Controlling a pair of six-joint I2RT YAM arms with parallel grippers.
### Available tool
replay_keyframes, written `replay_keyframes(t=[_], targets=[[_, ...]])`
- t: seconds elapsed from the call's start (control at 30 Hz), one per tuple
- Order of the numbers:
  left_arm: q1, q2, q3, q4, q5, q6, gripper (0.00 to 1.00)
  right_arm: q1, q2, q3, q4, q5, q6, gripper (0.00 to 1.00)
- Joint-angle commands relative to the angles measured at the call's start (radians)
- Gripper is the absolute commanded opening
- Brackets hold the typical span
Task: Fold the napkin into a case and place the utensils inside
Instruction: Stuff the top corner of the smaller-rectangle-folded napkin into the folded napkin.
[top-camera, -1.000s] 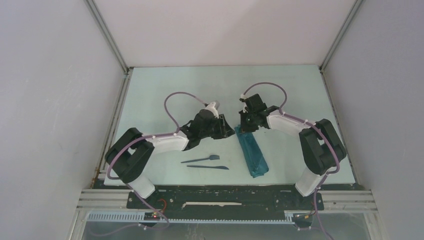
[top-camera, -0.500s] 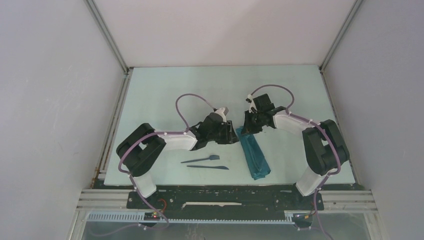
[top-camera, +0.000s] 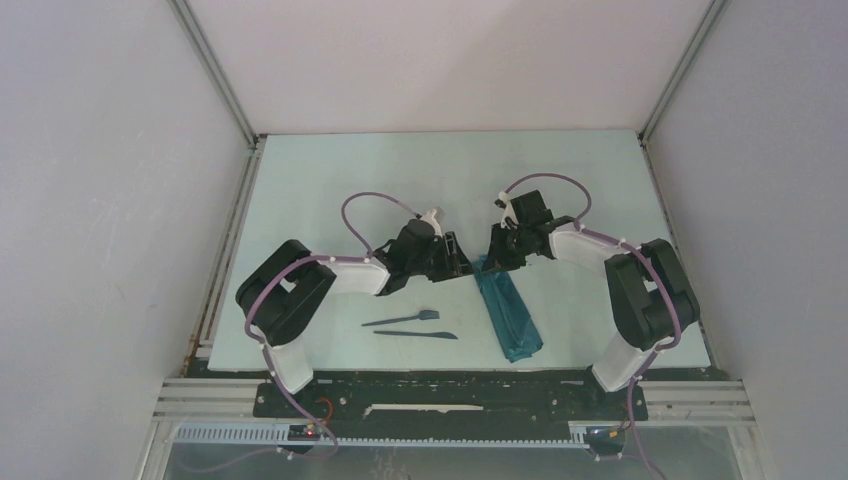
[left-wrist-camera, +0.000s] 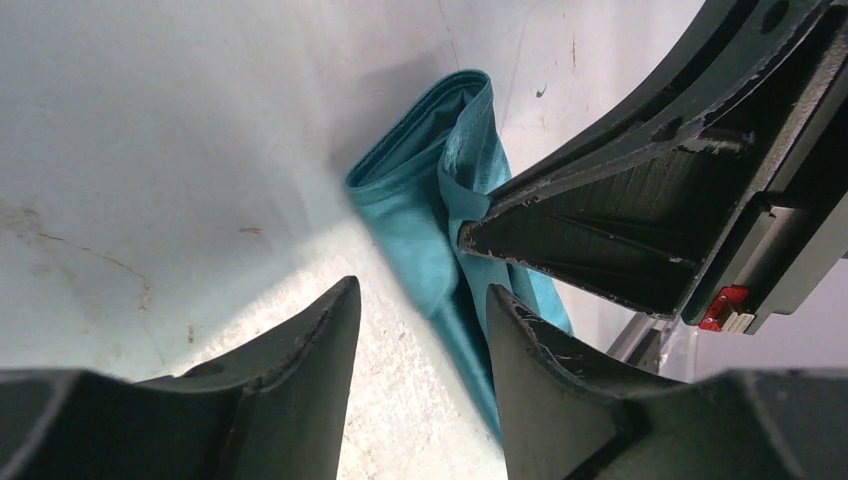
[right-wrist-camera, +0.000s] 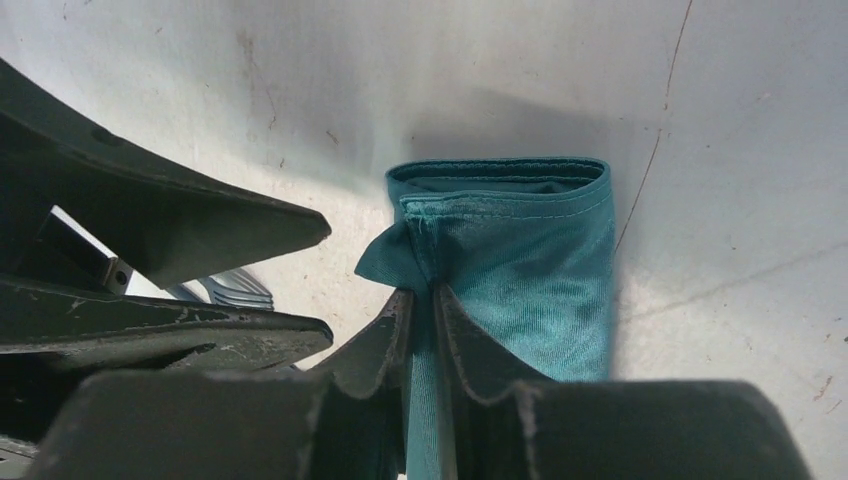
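Note:
The napkin (top-camera: 509, 312) lies as a narrow teal case, running from mid-table toward the near edge. Its far end gapes open (right-wrist-camera: 500, 172). My right gripper (right-wrist-camera: 422, 290) pinches a fold of the top layer at the left corner of that end, jaws nearly together on the cloth; from above it sits at the strip's far end (top-camera: 497, 260). My left gripper (left-wrist-camera: 422, 290) stands open just left of the same end (top-camera: 463, 264), with bare table between its jaws and the cloth (left-wrist-camera: 420, 210) beside its right fingertip. The utensils, a fork (top-camera: 402, 320) and a knife (top-camera: 416, 334), lie left of the strip.
The two grippers face each other closely over the strip's far end. The right gripper's finger (left-wrist-camera: 620, 220) fills the upper right of the left wrist view. Metal rails border the table (top-camera: 330, 180) at the left, right and near sides.
The left gripper has come down beside the strip's far end, and its jaws have spread a little. The right gripper has shifted slightly nearer, still on the cloth's corner.

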Motion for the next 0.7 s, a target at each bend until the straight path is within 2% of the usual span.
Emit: replay_keyframes(t=[0.0,0.17,0.27,0.3,0.47,0.67], targets=[[0.001,0.026,0.001,0.074,0.052,-0.056,0.56,-0.009,-0.028,-0.008,0.022,-0.015,0.006,0.23],[0.003,0.032,-0.001,0.082,0.057,-0.063,0.57,-0.014,-0.026,-0.013,0.026,-0.02,0.003,0.2],[0.003,0.035,-0.002,0.082,0.052,-0.067,0.56,-0.013,-0.022,-0.013,0.029,-0.018,0.002,0.02],[0.003,0.035,-0.002,0.08,0.048,-0.069,0.54,-0.014,-0.021,-0.014,0.028,-0.018,0.002,0.0],[-0.009,0.019,0.016,0.028,0.012,-0.014,0.52,-0.02,-0.05,-0.025,0.013,-0.002,0.023,0.0],[-0.088,-0.016,0.099,-0.159,-0.192,0.185,0.44,-0.07,-0.106,-0.066,0.015,-0.06,0.083,0.0]])
